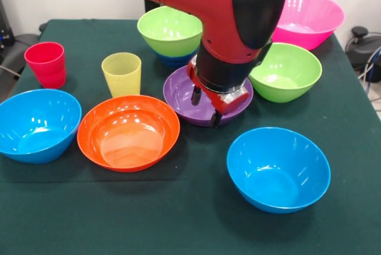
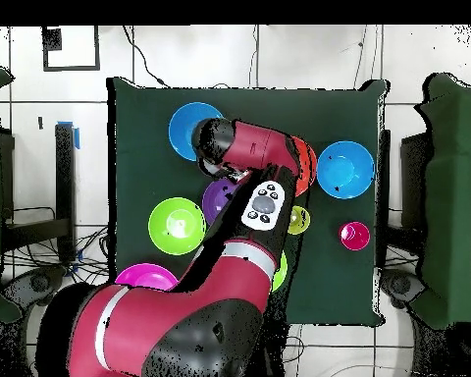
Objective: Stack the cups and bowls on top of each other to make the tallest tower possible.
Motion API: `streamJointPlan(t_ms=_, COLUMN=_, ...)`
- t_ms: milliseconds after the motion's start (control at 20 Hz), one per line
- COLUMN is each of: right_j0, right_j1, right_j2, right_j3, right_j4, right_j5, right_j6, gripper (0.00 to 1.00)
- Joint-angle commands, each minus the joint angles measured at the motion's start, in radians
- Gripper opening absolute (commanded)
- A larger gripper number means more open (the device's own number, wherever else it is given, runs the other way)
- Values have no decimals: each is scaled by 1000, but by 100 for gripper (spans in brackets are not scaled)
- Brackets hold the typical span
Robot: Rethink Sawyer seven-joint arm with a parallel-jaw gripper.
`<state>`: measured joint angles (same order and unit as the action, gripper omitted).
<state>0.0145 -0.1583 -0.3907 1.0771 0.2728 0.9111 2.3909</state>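
- Front view shows you the gripper (image 1: 205, 107) low over the purple bowl (image 1: 183, 95), fingers spread with the rim between them, ready to pinch.
- Your tower (image 1: 171, 36) is just behind: a lime green bowl on a dark blue one.

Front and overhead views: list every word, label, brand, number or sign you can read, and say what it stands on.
There is no text that can be read in either view.
The bowls, such as the orange bowl, and both cups, such as the red cup, are plain plastic with no print.
The arm shows no legible brand; the white panel on it carries buttons, with no marks that can be read.
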Motion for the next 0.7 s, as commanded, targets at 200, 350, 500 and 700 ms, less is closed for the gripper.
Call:
streamJointPlan(t_ms=200, right_j0=12, right_j1=28, right_j2=41, right_j3=22, right_j4=18, right_j5=58, right_j6=203, gripper=100)
streamJointPlan(t_ms=350, right_j0=20, right_j1=36, right_j2=35, right_j3=10, right_j4=30, right_j5=77, right_j6=226, gripper=100)
streamJointPlan(t_ms=500, right_j0=30, right_j1=59, right_j2=14, right_j3=-16, right_j4=44, right_j5=105, right_j6=273, gripper=100)
streamJointPlan(t_ms=700, right_j0=40, right_j1=80, right_j2=-4, right_j3=-26, right_j4=76, right_j5=123, right_j6=330, gripper=100)
